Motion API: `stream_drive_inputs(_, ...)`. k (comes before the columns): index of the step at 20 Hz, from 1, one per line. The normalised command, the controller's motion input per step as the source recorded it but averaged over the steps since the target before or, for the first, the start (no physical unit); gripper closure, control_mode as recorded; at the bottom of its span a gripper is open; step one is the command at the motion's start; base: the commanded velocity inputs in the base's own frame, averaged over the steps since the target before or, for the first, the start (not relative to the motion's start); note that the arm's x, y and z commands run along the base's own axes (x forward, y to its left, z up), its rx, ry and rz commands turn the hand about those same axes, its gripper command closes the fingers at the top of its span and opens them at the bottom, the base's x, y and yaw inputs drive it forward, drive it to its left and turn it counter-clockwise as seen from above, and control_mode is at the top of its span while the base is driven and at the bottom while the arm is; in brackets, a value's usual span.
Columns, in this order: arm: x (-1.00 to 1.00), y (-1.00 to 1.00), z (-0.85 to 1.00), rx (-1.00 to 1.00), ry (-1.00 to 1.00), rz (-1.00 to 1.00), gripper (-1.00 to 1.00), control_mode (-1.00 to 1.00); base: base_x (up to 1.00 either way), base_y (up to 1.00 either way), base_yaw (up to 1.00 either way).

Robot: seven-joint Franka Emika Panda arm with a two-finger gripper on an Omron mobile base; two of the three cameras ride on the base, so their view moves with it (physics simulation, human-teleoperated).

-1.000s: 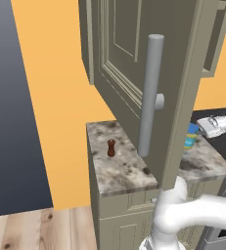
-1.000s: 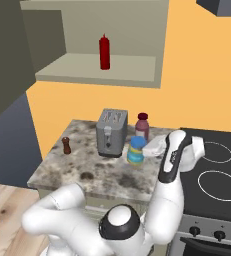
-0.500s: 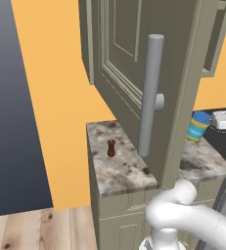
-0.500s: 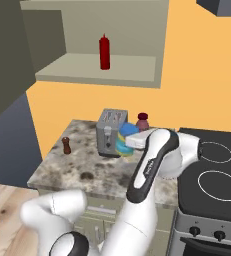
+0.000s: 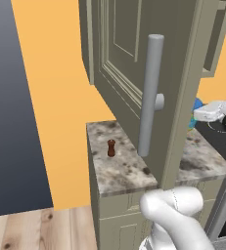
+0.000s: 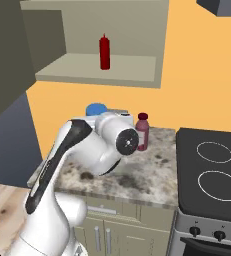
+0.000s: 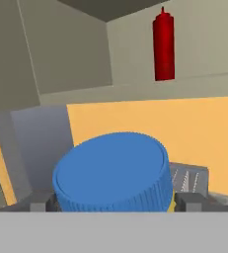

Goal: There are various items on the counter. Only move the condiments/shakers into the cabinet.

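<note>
My gripper (image 7: 113, 201) is closed around a wide jar with a ribbed blue lid (image 7: 113, 170), one finger on each side, and holds it above the counter (image 6: 147, 175). From the left base, the hand (image 5: 213, 110) and a bit of the blue lid (image 5: 196, 104) peek past the open cabinet door (image 5: 129, 63). The small reddish-brown shaker (image 5: 111, 147) stands upright on the counter's left part (image 5: 119, 173), far from the gripper. The cabinet shelf (image 6: 94, 67) is open and carries a red squeeze bottle (image 6: 104, 52).
The door's long grey bar handle (image 5: 150, 93) juts out over the counter. A purple-capped bottle (image 6: 142, 131) stands by the black stovetop (image 6: 212, 170). A metal toaster (image 7: 188, 179) sits behind the held jar. The orange wall backs the counter.
The arm has swung left across the counter. The blue-lidded jar has left the counter and risen with the gripper. The shaker has not moved.
</note>
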Motion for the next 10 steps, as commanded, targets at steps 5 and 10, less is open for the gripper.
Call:
stream_drive_inputs(5,-0.09,0.09,1.0,-0.09,0.17,-0.42,1.0,-1.0,0.0,0.0,0.0)
stream_drive_inputs(10,-0.04,0.1,1.0,0.0,0.22,-0.35,1.0,-1.0,0.0,0.0,0.0)
